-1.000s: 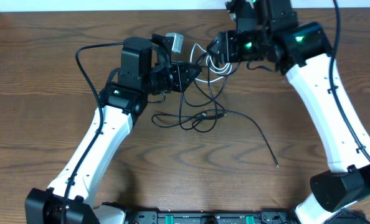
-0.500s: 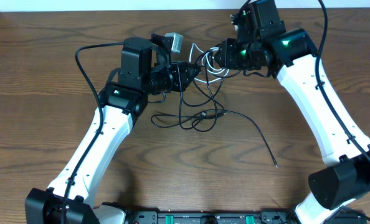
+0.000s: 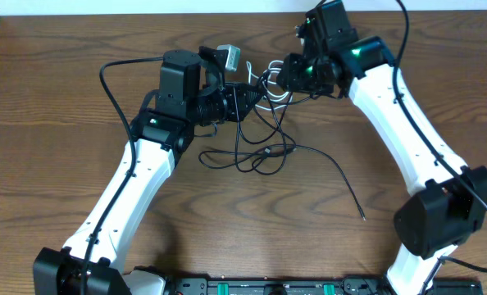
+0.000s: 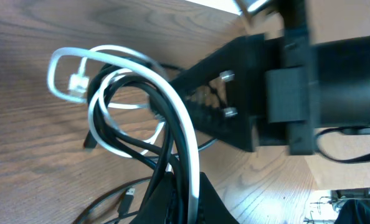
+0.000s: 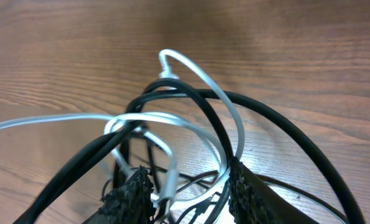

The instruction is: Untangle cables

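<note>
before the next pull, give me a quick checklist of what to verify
1. Left tool shut on the cables: ok
2. Right tool open around the white cable: ok
3. White cable free of the black cables: not ok, loops interlaced
4. Loose black end lying on the table, unsnagged: ok
5. Which strand the right tool would catch: cannot tell
</note>
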